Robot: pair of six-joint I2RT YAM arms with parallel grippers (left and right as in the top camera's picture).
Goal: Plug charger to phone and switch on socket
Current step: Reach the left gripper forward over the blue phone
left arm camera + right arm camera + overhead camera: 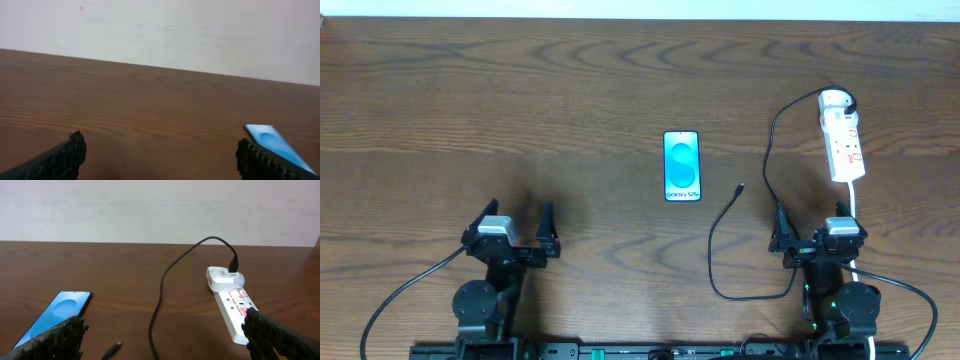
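The phone (pixel 682 166) lies flat mid-table, its cyan screen up; it also shows in the right wrist view (pixel 57 312) and at the edge of the left wrist view (pixel 275 142). The charger's black cable (pixel 722 250) loops from its plug tip (pixel 739 187), right of the phone, up to the white adapter (pixel 835 100) seated in the far end of the socket (pixel 844 143). The tip (pixel 112 350) lies loose on the wood. My left gripper (pixel 511 229) is open near the front left. My right gripper (pixel 817 233) is open just in front of the socket, nothing between its fingers.
The socket's white cord (pixel 856 205) runs toward the front past the right arm. A wooden table (pixel 520 90) spans the view, with a pale wall (pixel 150 205) behind its far edge.
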